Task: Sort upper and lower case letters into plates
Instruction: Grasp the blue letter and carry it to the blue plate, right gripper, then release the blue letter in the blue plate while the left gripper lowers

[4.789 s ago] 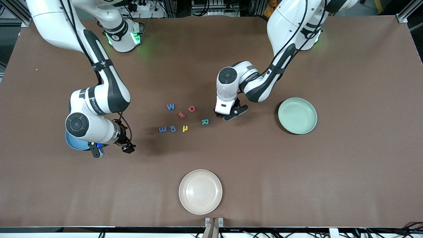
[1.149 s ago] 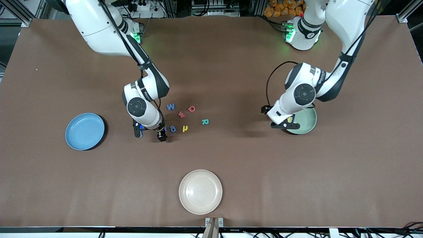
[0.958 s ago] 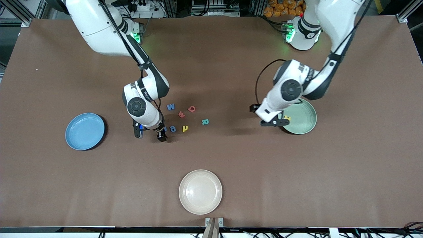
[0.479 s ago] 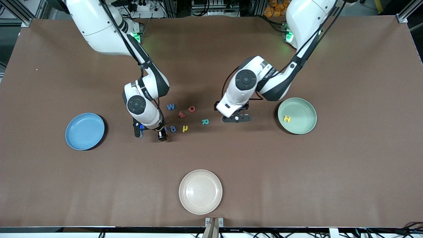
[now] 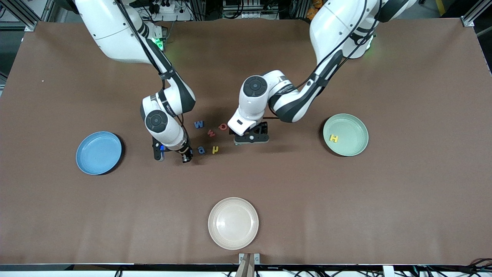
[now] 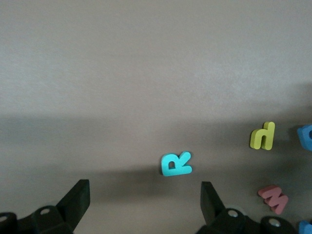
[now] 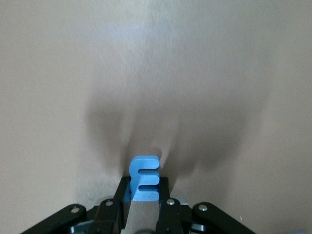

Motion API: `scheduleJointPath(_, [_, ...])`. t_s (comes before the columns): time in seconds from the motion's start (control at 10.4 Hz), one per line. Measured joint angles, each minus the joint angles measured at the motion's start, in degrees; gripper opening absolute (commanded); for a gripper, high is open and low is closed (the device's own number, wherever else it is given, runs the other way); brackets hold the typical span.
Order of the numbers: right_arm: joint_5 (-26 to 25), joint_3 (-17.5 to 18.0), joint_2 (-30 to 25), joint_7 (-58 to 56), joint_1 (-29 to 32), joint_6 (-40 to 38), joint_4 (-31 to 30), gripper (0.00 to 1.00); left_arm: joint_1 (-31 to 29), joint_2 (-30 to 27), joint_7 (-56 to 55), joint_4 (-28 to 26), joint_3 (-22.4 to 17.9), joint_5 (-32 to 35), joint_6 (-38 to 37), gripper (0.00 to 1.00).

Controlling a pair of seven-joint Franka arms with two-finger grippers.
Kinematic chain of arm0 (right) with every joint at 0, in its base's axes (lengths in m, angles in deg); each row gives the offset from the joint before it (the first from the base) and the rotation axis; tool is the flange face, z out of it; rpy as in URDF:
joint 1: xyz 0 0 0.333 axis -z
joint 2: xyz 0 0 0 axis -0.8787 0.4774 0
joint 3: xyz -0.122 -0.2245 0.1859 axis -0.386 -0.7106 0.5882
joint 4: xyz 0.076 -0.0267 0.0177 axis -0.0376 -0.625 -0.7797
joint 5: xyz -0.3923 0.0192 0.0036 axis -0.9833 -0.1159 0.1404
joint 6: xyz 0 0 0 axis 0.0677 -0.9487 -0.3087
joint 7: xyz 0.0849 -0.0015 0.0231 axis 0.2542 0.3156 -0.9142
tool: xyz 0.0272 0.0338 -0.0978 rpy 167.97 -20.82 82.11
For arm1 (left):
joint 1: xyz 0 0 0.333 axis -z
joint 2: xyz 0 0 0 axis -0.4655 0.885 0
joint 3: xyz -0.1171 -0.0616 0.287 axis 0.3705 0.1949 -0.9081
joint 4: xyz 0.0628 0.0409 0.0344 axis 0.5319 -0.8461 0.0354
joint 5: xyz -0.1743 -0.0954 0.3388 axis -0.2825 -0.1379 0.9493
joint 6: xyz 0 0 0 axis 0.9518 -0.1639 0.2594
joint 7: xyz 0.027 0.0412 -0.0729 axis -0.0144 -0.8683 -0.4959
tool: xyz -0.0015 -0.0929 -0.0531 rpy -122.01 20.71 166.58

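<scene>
Right pincer (image 7: 144, 204) is gripping the blue m (image 7: 144, 178); left pincer (image 6: 141, 202), jaws wide, is hovering directly over the teal R (image 6: 176, 164).

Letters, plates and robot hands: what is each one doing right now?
left gripper: open, over the teal R.
teal R: flat on the table, ungripped.
right gripper: shut on the blue m.
blue m: gripped.
yellow H: lying in the green plate.
green plate: holds only the H.
blue plate: no letter in it.
blue W, red Q, red w, blue e, yellow n: flat on the table.
</scene>
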Motion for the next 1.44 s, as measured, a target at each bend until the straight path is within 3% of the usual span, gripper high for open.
scheduleJointPath(0.38, [-2.3, -3.9, -4.0, -10.3, 2.8, -5.2, 0.6, 0.0, 2.4, 3.6, -9.4, 4.1, -1.9, 1.0, 0.2, 1.0])
scheduleJointPath(0.67, [-2.4, -4.3, -8.7, -25.3, 11.4, -13.7, 1.0, 0.0, 2.7, 6.6, -16.5, 5.2, -2.4, 1.0, 0.3, 1.0])
scheduleJointPath(1.05, [-2.6, -4.6, -9.8, -47.4, 22.8, -20.9, 1.1, 0.0, 4.2, 8.8, -20.3, 6.5, -2.8, 1.0, 0.8, 1.0])
scheduleJointPath(1.15, [-2.7, -4.8, -9.9, -52.9, 25.8, -21.8, 1.2, 0.13, 4.3, 8.8, -20.3, 6.5, -3.0, 1.0, 0.8, 1.0])
scheduleJointPath(1.25, [-2.7, -4.9, -10.1, -57.7, 28.7, -23.0, 1.5, 0.52, 4.3, 8.8, -20.3, 6.6, -3.0, 1.0, 0.7, 1.0])
scheduleJointPath(1.34, [-2.7, -4.9, -10.2, -60.6, 31.0, -24.2, 2.0, 1.0, 4.3, 8.9, -20.3, 6.7, -3.1, 1.0, 0.7, 1.0])
scheduleJointPath(1.44, [-2.7, -4.9, -10.3, -61.4, 31.9, -24.6, 2.2, 1.0, 4.3, 9.0, -20.3, 6.9, -3.1, 1.0, 0.7, 1.0])
